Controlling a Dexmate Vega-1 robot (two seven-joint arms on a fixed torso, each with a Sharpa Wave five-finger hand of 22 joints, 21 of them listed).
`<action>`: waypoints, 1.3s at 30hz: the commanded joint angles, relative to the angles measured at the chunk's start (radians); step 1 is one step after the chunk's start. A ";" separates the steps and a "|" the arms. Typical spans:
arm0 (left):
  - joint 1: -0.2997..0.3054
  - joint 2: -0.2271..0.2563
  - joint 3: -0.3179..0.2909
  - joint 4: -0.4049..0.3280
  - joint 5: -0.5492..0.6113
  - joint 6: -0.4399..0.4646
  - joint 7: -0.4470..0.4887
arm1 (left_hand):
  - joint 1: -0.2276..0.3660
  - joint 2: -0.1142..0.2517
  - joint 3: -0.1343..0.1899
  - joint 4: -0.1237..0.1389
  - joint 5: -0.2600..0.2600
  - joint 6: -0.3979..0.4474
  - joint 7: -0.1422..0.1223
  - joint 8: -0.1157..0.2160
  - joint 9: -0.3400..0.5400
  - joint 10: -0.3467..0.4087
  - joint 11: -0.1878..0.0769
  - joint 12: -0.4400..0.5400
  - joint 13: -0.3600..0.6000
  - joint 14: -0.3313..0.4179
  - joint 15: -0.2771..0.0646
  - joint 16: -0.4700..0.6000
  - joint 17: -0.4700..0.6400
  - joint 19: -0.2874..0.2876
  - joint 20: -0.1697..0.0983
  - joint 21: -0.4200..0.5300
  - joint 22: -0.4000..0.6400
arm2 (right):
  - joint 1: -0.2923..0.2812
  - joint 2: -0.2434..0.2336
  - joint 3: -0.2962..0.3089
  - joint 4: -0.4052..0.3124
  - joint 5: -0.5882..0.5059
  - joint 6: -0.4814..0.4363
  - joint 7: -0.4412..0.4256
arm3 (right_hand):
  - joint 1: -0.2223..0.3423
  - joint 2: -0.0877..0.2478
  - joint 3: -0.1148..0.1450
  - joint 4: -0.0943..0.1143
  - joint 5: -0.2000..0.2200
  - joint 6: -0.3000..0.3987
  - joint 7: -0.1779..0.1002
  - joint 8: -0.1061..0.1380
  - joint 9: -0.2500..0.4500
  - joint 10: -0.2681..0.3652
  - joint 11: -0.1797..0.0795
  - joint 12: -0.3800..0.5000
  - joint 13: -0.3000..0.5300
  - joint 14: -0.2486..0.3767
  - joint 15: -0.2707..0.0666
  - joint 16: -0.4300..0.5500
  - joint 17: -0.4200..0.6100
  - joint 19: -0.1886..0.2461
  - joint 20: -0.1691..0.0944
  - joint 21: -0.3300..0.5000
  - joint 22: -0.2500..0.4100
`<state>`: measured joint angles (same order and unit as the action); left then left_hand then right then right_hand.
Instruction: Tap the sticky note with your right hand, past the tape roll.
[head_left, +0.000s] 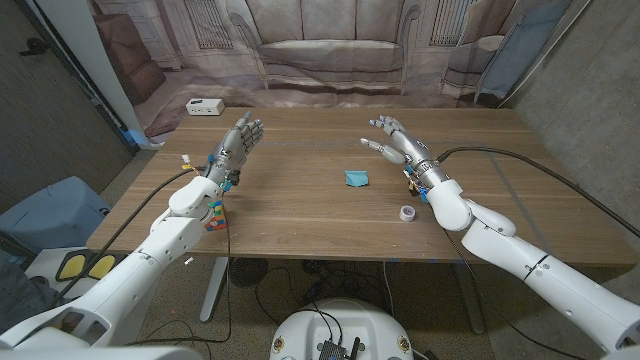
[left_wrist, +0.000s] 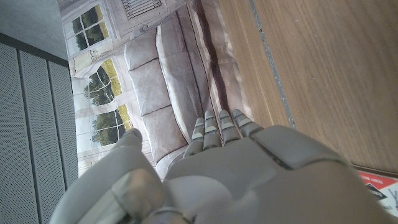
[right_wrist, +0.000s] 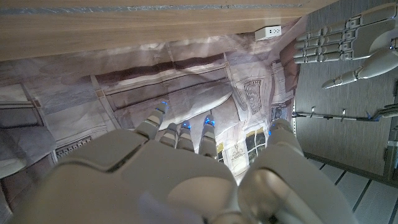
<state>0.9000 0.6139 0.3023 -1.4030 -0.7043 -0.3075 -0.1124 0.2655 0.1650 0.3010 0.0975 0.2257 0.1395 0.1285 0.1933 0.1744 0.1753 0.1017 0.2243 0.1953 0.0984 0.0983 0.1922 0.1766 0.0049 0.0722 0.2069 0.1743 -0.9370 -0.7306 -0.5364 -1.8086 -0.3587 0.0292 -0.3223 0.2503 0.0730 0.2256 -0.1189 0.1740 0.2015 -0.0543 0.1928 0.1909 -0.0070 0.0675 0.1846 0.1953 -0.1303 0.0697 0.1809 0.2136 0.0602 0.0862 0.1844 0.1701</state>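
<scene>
A blue sticky note (head_left: 356, 178) lies on the wooden table (head_left: 300, 200) near the middle. A small white tape roll (head_left: 407, 212) sits closer to the front edge, to the note's right. My right hand (head_left: 397, 141) hovers open behind and to the right of the note, fingers spread, holding nothing; its palm (right_wrist: 186, 174) fills the lower part of the right wrist view. My left hand (head_left: 238, 143) is raised open over the table's left side, its fingers (left_wrist: 217, 127) straight and together. The left hand (right_wrist: 342, 43) also appears in the right wrist view.
A white power strip (head_left: 203, 106) lies at the table's back left corner. A small multicoloured block (head_left: 215, 216) stands beside my left forearm. A printed backdrop of a sofa (head_left: 330, 45) hangs behind the table. A black cable (head_left: 520, 160) runs across the table's right side.
</scene>
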 joint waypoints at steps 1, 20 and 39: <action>0.009 0.004 -0.002 -0.018 -0.001 0.015 0.015 | 0.021 0.046 0.043 -0.002 0.021 0.012 -0.002 -0.001 0.005 0.002 0.001 -0.004 0.001 0.000 0.009 -0.002 0.003 0.003 0.010 -0.002 0.006 | 0.035 -0.016 -0.044 -0.024 -0.059 -0.060 0.059 | -0.011 0.004 -0.003 0.002 0.006 -0.011 -0.005 0.000 -0.001 -0.027 0.002 -0.003 0.002 -0.031 -0.007 0.000 0.002 -0.034 -0.006 -0.006 0.005; 0.007 0.029 0.007 -0.037 0.021 0.066 0.041 | 0.039 0.031 0.100 -0.005 0.043 0.013 -0.004 -0.004 0.005 0.002 -0.002 -0.006 0.001 -0.001 0.007 -0.004 0.002 -0.001 0.010 -0.004 0.006 | 0.075 -0.020 -0.096 -0.024 -0.115 -0.113 0.124 | -0.017 0.008 -0.004 0.000 0.006 -0.022 0.021 -0.002 0.000 -0.058 0.006 0.004 0.001 -0.048 -0.022 0.012 -0.002 -0.045 -0.091 0.005 0.005; 0.024 0.022 0.001 -0.041 0.022 0.041 0.051 | 0.044 0.024 0.132 -0.008 0.053 0.024 -0.001 -0.002 0.004 0.008 0.005 -0.006 0.001 0.007 0.010 -0.003 0.002 0.006 -0.002 -0.002 0.006 | 0.125 0.000 -0.169 -0.046 -0.170 -0.247 0.242 | -0.056 0.015 -0.015 0.016 0.006 -0.082 0.013 -0.010 0.001 -0.179 0.002 -0.003 0.002 -0.187 -0.005 0.000 0.002 -0.228 -0.012 -0.016 0.009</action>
<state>0.9123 0.6405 0.3091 -1.4401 -0.6790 -0.2529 -0.0690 0.2964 0.1777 0.4228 0.0908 0.2749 0.1502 0.1286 0.1933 0.1743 0.1752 0.1017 0.2179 0.1955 0.1022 0.1020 0.1884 0.1769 0.0077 0.0693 0.2015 0.1795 -0.8491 -0.7395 -0.6560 -1.8425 -0.4956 -0.1538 -0.1510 0.2099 0.0870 0.2126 -0.1059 0.1740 0.1332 -0.0433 0.1845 0.1910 -0.1643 0.0687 0.1807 0.1955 -0.1699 0.0575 0.1831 0.2119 -0.1278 0.0704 0.1739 0.1750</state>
